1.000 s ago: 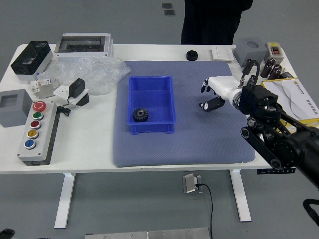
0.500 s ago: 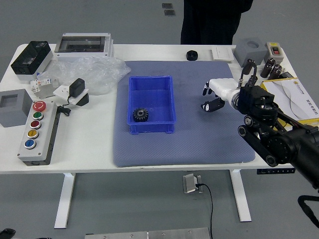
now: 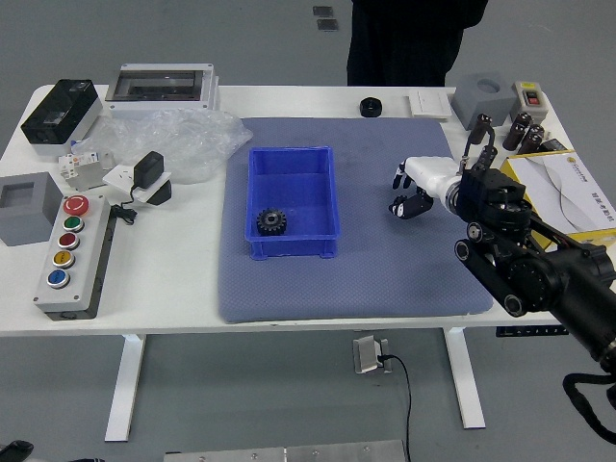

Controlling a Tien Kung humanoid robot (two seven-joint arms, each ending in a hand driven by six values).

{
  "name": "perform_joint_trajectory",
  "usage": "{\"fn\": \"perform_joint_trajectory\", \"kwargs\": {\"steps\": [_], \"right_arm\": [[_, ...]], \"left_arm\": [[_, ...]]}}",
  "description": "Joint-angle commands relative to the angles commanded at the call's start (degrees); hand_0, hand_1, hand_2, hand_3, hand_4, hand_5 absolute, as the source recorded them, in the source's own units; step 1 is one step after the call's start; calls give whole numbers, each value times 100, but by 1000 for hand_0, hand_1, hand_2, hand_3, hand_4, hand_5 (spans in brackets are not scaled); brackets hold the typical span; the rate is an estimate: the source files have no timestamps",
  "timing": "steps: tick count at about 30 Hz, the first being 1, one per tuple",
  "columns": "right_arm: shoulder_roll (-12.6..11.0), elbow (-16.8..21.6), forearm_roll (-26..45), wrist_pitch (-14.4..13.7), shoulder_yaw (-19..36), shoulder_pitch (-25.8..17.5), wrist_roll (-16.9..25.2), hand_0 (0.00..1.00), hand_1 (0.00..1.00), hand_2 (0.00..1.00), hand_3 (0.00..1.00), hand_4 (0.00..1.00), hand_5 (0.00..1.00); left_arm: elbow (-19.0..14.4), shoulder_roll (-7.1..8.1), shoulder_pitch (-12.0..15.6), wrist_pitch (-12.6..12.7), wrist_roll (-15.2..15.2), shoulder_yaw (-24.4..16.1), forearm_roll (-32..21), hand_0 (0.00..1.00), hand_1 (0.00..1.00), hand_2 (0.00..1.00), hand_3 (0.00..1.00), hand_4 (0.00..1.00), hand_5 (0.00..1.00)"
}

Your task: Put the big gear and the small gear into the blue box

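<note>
Lying in the near-left corner of the open blue plastic box: black toothed gear (image 3: 271,221), round, dark-centred; whether the big or the small one, impossible to tell. Around it, the blue plastic box (image 3: 291,249), straight-walled and smooth, set left of centre on the blue-grey textured mat (image 3: 366,279). To the box's right, over the mat's right half, right robot hand (image 3: 423,188), white-backed with black fingers, loosely open, with no grip on anything visible. Between box and hand, a bare stretch of mat; more along the mat's near edge. At the table's (image 3: 154,289) far edge, black round disc (image 3: 371,107). Near the right edge, yellow-sided box with a white top (image 3: 563,192), print too small to read. Toward the left edge, grey box with coloured push-buttons (image 3: 75,258); farther back, crinkled clear plastic wrap (image 3: 178,140). Beyond the far edge, dark-clothed person (image 3: 404,43). At the picture's bottom-left corner, left robot hand (image 3: 14,450), cut off, state impossible to tell.
</note>
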Motion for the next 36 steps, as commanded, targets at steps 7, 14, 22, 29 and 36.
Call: {"fn": "perform_joint_trajectory", "kwargs": {"steps": [7,14,22,29,36], "right_arm": [[45,-149,9,-5,17,27,8,625,562,667,651,724,325],[85,-248,5,-10,15,39,8,625,561,667,650,724,324],[154,-345,-3,-38,10,35,1,617,549,651,640,701,307],[191,-401,-25,-99,20,7,-11,601,524,613,630,671,301],[217,-441,-116,-256,20,-17,-21,571,479,573,621,599,260]], "left_arm": [[0,-9,-4,0,1,2,-2,870,859,849,847,810,616],[0,-12,-11,1,1,9,-12,870,859,847,846,813,615],[0,-20,-19,0,4,18,-19,870,859,847,846,816,615],[0,-25,-20,-2,5,23,-15,870,859,847,845,816,614],[0,-30,-23,-7,5,22,1,870,859,847,845,817,614]]}}
